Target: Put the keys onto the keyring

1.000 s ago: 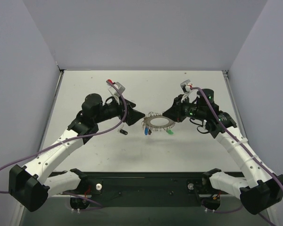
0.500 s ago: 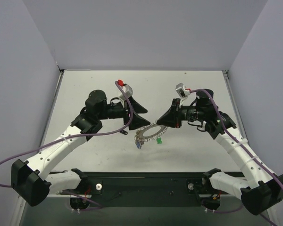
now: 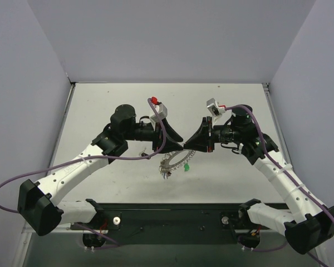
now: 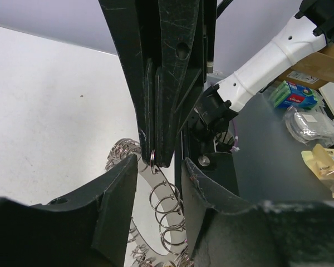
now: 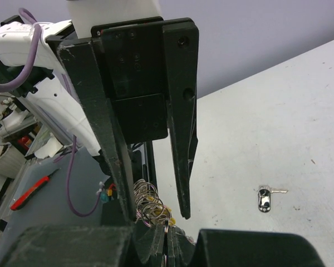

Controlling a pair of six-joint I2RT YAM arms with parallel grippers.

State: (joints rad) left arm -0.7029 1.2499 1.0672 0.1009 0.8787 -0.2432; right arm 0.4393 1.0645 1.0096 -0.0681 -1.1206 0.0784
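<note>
Silvery keyring [image 3: 174, 161] is off the table [image 3: 100, 111], hanging tilted in the air between my two arms.

Top view: right pincer [image 3: 193, 149] is on the upper rim and left pincer [image 3: 177, 146] is just beside it on the same stretch. One green key [image 3: 186, 167] dangles from the rim, so at least that one is on. The bits lower down are too small to call.

Left wrist: my left fingers are part-spread and straddle the rim with a gap showing, so no clamp that I can see. Right pincer comes in from above, pressed together, pinching a small loop on the rim.

Right wrist: same pinch from the other side, with the left fingers spread around it. One black key [image 5: 263, 198] lies on the table, well apart from the ring and not threaded.

Judgement: partly done. At least the black key is left, and this looks like a re-grip or handover step.
</note>
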